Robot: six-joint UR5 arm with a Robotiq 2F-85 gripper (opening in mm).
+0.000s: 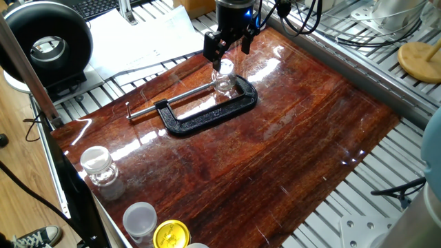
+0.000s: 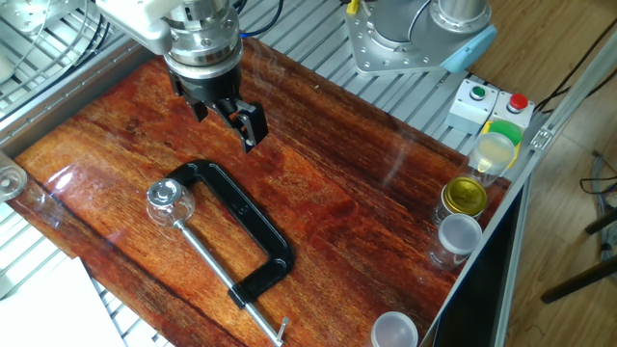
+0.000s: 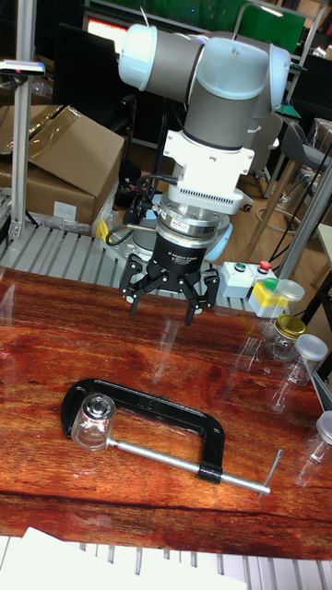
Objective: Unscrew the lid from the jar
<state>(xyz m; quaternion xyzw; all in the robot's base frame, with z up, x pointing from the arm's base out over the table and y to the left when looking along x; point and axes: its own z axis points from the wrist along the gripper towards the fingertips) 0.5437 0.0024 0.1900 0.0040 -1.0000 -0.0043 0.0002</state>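
Note:
The small clear glass jar (image 1: 222, 79) (image 2: 171, 205) (image 3: 91, 424) stands pinched in the jaw of a black C-clamp (image 1: 207, 114) (image 2: 246, 241) (image 3: 175, 410) on the wooden board. Its round glassy lid (image 2: 161, 194) (image 3: 95, 407) sits on top of it. My gripper (image 1: 227, 49) (image 2: 227, 120) (image 3: 164, 307) hovers above the board, just behind the jar and apart from it. Its fingers are spread open with nothing between them.
At one board edge stand a larger clear jar with a bulbous top (image 1: 98, 169), a white-lidded clear jar (image 1: 140, 219) and a yellow lid (image 1: 171, 234). A button box (image 2: 492, 104) stands near one end of that edge. The clamp's screw rod (image 3: 198, 463) sticks out sideways.

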